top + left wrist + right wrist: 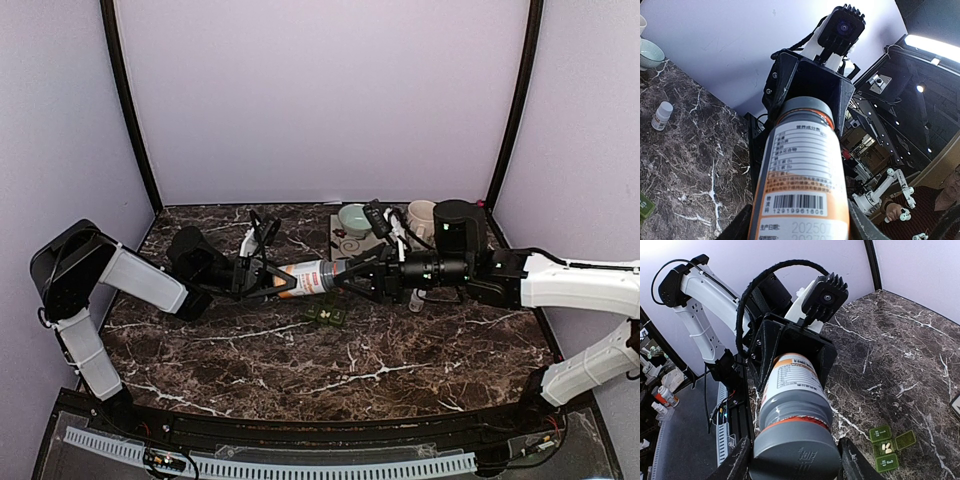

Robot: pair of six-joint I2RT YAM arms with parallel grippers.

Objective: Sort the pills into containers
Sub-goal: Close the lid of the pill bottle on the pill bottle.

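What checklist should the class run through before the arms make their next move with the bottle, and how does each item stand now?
1. Grip of the left end effector on the bottle: ok, clamped on its body.
2. Grip of the right end effector on the grey cap: ok, closed around it.
3. Cap off the bottle: not ok, it is on.
4. Open compartment in the green pill box: ok, one holds pills.
5. Bottle mouth above the pill box: cannot tell; the bottle lies level.
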